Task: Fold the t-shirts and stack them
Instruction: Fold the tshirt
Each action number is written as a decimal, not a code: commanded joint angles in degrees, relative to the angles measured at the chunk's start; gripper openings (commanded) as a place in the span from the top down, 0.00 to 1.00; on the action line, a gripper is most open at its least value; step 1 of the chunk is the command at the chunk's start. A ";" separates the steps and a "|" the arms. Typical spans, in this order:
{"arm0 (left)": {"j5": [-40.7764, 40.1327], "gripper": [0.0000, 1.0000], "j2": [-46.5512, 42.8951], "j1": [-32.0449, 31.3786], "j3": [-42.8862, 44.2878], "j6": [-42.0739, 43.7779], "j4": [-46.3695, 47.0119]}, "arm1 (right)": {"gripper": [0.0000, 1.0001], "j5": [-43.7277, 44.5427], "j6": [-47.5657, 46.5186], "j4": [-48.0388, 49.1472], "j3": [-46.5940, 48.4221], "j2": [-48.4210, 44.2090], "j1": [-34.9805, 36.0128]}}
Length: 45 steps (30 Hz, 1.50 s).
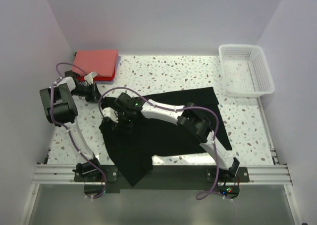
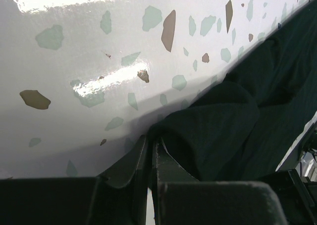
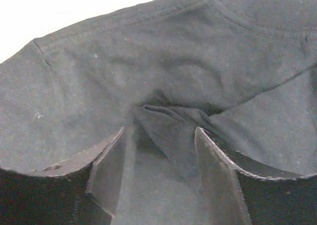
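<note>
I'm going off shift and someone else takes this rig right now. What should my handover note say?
Left hand: shut, apparently pinching the edge of the black t-shirt.
Right hand: open, fingers either side of a raised fold of the black t-shirt.
Done: the folded coral-red stack sits at the far left corner of the table.
Left: the black t-shirt lies spread and unfolded, one part hanging over the near edge. Fold it and put it on the stack.
The white basket is at the far right.
</note>
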 commanded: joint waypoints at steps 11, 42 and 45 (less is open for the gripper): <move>-6.81 1.00 3.52 -0.13 0.15 1.49 1.26 | 0.42 3.15 0.22 2.96 0.75 2.72 0.90; -10.50 1.00 2.73 1.10 2.17 0.17 3.45 | 1.00 -10.63 3.73 3.31 -7.15 -13.53 0.55; -10.50 1.00 3.16 1.37 2.96 0.26 3.19 | 1.00 -11.25 3.55 3.75 -9.61 -15.21 0.55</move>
